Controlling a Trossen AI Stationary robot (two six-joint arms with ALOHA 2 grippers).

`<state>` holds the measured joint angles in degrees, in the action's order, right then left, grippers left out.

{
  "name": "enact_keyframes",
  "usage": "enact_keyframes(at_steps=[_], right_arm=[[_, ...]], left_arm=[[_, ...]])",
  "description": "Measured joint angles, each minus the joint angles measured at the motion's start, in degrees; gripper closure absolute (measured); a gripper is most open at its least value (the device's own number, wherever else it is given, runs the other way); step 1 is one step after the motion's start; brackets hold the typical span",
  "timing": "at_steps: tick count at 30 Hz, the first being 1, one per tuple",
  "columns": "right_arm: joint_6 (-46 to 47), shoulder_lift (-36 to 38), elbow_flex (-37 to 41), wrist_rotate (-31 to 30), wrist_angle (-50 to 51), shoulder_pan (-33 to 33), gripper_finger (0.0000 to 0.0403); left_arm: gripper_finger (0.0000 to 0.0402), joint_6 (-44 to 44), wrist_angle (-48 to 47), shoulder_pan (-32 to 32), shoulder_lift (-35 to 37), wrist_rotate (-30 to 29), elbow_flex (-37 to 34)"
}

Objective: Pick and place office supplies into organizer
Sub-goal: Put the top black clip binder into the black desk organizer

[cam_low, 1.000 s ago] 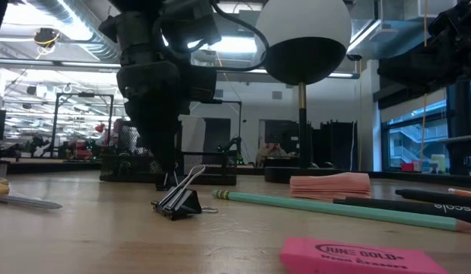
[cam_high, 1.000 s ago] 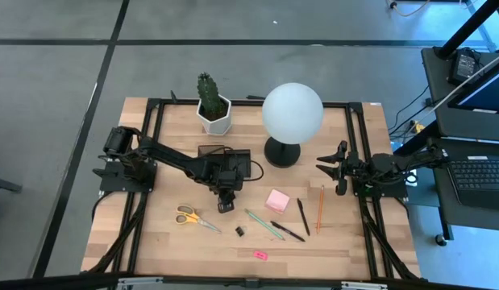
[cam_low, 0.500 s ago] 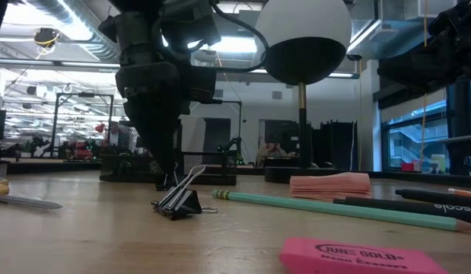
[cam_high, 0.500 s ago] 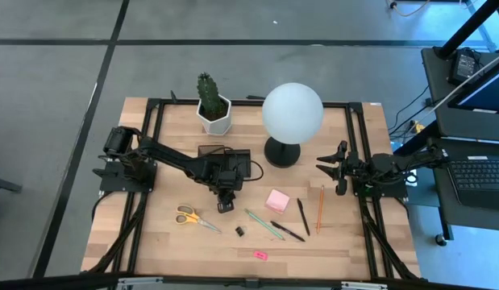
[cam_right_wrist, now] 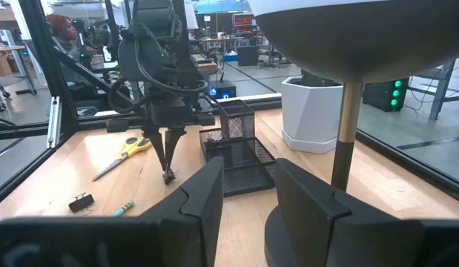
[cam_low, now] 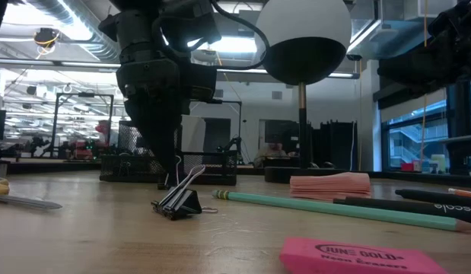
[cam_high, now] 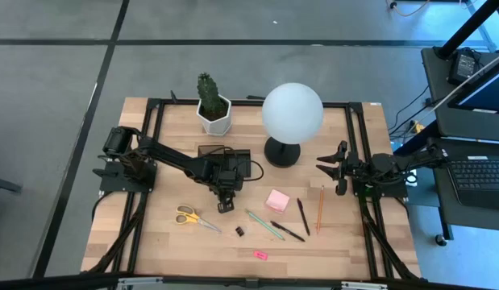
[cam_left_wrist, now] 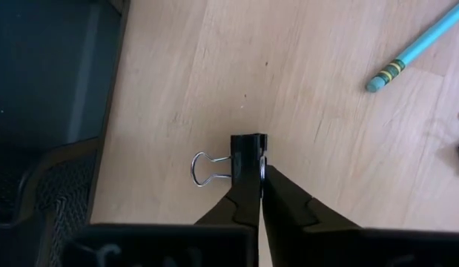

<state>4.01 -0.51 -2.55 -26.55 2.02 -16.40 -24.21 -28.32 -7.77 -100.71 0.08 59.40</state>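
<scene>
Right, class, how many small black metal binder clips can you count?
2. One is pinched in the left gripper beside the black mesh organizer; the other lies loose between the yellow-handled scissors and the green pencil.

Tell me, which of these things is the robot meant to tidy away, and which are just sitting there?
For the job:
organizer
scissors
clip, in the left gripper
second clip
sticky pad
eraser
green pencil
two black pens
orange pencil

Just sitting there:
lamp
cactus
</scene>
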Motion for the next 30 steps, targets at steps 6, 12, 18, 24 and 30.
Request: enact_keyframes(at_steps=[6, 12, 18, 24, 30], right_arm=[[0.0, 0.0, 0.0, 0.0, 0.0, 0.0, 0.0276], [0.0, 0.0, 0.0, 0.0, 0.0, 0.0, 0.0276], [-0.2, 0.0, 0.0, 0.0, 0.0, 0.0, 0.0276], [-0.5, 0.0, 0.0, 0.0, 0.0, 0.0, 0.0276], [-0.6, 0.0, 0.0, 0.0, 0.0, 0.0, 0.0276]], left_arm=[[0.0398, 1.5, -2.5, 0.0, 0.9, -0.1, 1.2], [0.0398, 2.6, -12.6, -0.1, 6.4, -7.6, 3.7], [0.0398, 1.2, -22.2, 0.0, 9.5, -19.3, 3.7], [0.0398, 0.4, -26.9, -0.4, 7.2, -21.2, 3.7], [0.0398, -1.7, -28.1, -0.9, 5.1, -21.5, 3.7]])
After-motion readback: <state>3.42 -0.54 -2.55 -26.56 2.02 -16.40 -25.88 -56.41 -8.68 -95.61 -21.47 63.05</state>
